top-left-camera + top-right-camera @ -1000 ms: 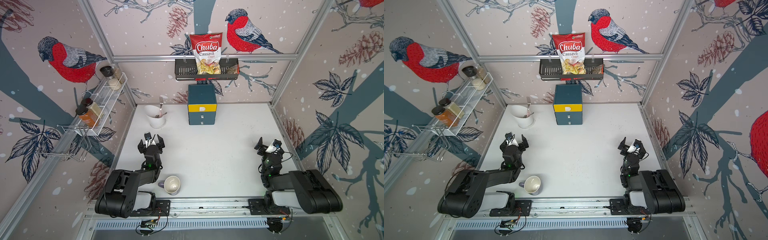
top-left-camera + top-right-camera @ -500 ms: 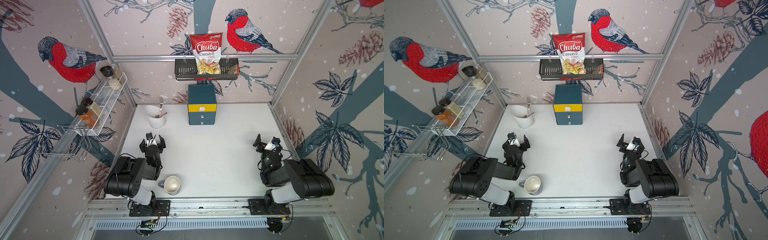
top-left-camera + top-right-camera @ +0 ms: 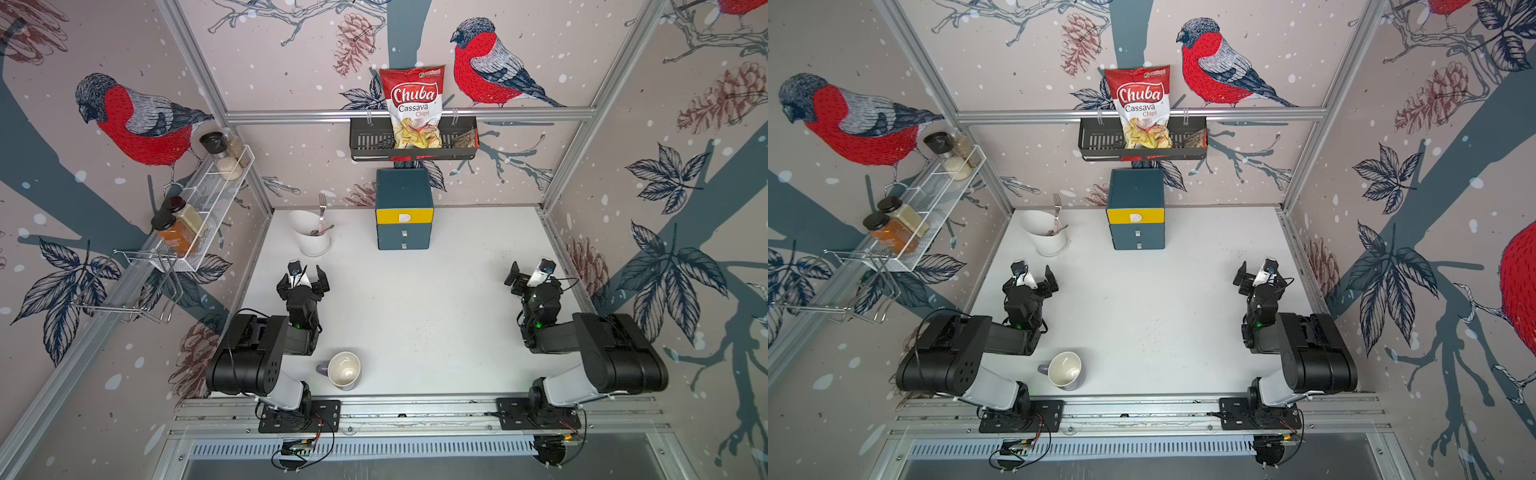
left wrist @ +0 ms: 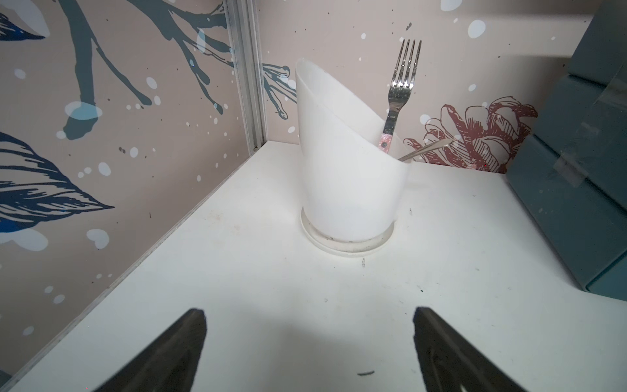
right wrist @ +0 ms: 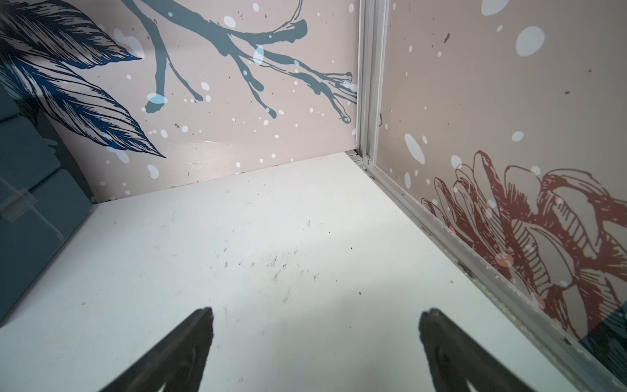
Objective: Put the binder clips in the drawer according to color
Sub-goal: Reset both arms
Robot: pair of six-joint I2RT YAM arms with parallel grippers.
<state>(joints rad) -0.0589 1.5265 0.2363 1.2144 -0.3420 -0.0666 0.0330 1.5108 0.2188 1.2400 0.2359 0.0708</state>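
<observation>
You have both arms folded near their bases, well in front of the drawer [image 3: 404,216] and off to either side of it. I read that as a rest pose that leaves the drawer's front unblocked. The left gripper [image 4: 308,315] has its jaws wide apart with nothing between them, and so has the right gripper [image 5: 315,315]. No clips show on the table [image 3: 415,316] or in either wrist view. All three drawer fronts sit flush, so the clips are probably inside already, though you can't check their colours from here. For room, the stretch in front of the drawer is bare. The tight spots are the cup [image 3: 309,237] with its fork [image 4: 403,78] just beside the drawer on the left arm's side, the mug [image 3: 343,370] far in front of it by the left base, and the basket [image 3: 413,143] hanging above the drawer's top.
</observation>
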